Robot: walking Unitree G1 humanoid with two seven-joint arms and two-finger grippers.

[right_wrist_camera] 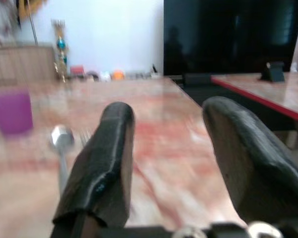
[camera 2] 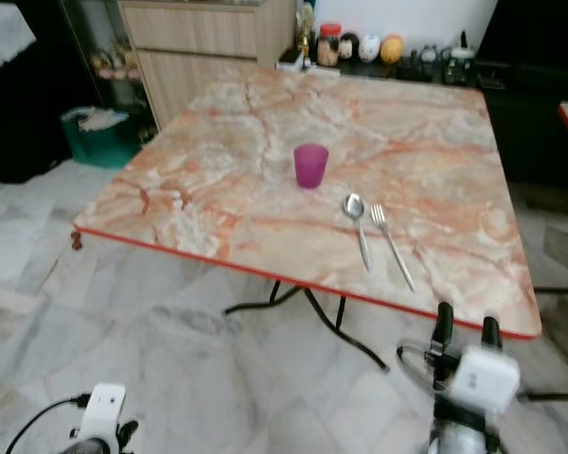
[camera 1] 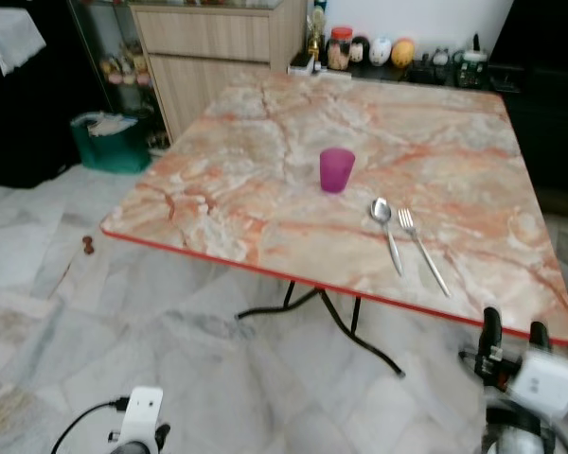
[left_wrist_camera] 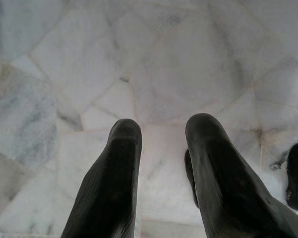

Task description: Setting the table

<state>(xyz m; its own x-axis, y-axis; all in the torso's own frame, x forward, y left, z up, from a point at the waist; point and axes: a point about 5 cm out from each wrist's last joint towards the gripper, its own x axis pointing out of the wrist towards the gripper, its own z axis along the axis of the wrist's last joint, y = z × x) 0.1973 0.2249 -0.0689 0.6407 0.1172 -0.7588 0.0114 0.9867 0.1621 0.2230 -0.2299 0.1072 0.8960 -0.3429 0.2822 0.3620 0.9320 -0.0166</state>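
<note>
A purple cup stands upright near the middle of the pink marble table. To its right, toward the near edge, a metal spoon and a fork lie side by side. My right gripper is raised just off the table's near right corner, fingers open and empty; the right wrist view looks across the tabletop at the cup and spoon. My left gripper hangs low over the floor, open and empty.
Jars and round ornaments sit on a dark counter beyond the table's far edge. A wooden cabinet stands behind on the left with a green bin beside it. A second red-edged table stands to the right. Marble floor surrounds the table.
</note>
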